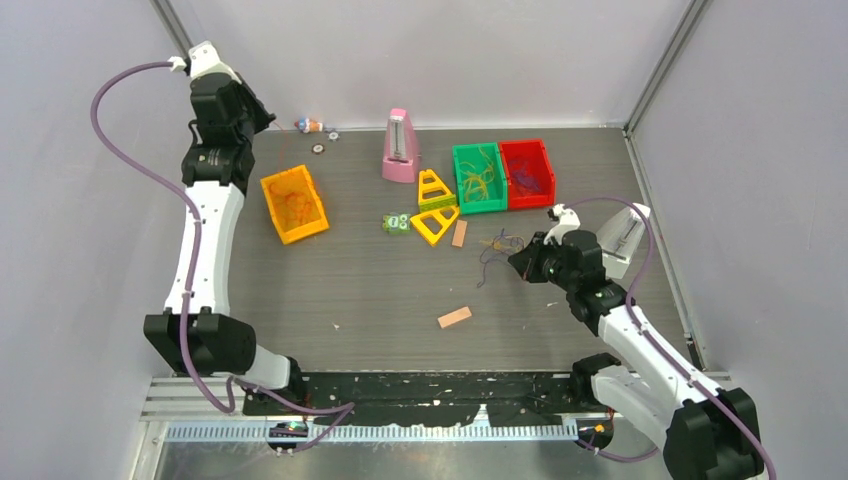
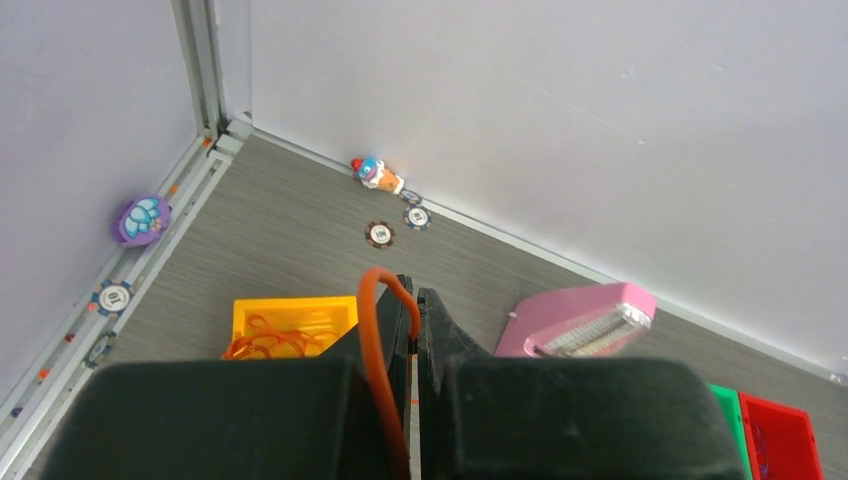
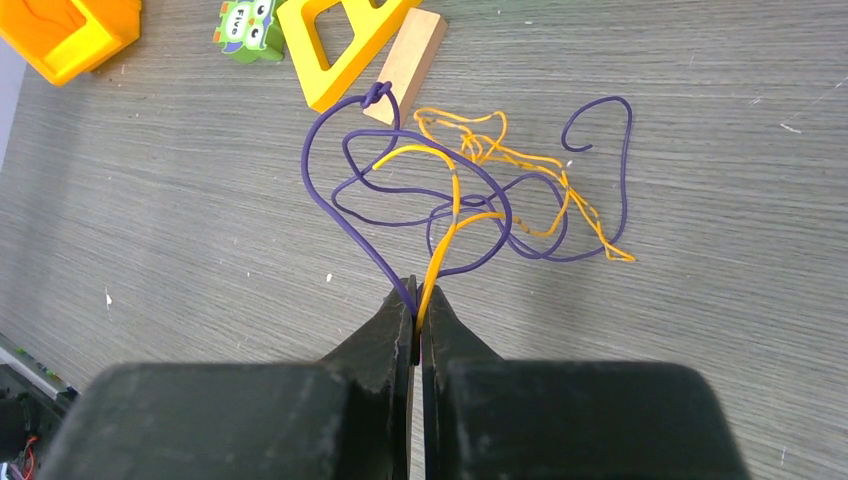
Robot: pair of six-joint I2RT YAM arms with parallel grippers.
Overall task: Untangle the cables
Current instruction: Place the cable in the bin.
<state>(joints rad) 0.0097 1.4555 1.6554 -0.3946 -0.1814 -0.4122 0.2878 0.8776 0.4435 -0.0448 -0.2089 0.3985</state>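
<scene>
Grey wood-grain table [image 1: 350, 290] enclosed by pale walls [image 1: 450, 50], seen from above, with two robot arms mounted at its near edge. At the far left, the left arm reaches up over an orange bin [image 1: 273, 212] that holds loose orange-red strands [image 2: 270, 345]. The left gripper [image 2: 415, 300] is closed tight, its two black fingers pinching a single orange-red cable [image 2: 372, 340] that arches up over the fingertips and runs back down toward the camera. On the right side of the table, the right gripper [image 3: 415, 300] is also pressed closed, low over the surface, clamped on one purple strand [image 3: 340, 225] and one yellow strand [image 3: 440, 245] where they meet. Both strands lead away from the fingertips into a small tangle of cables [image 3: 456, 195], purple and yellow loops lying flat on the table just beyond the gripper. The far edge of the tangle lies just short of a small wooden block [image 3: 405, 65] beside a yellow triangle block [image 3: 335, 50]. Further back stand a green bin [image 1: 458, 180] holding yellow strands [image 1: 478, 178] and, touching it on the right, a red bin [image 1: 549, 172] holding purple strands [image 1: 525, 180]. A pink metronome [image 1: 400, 147] stands to the left of the green bin. A second wooden block [image 1: 455, 317] lies alone near the table's middle.
</scene>
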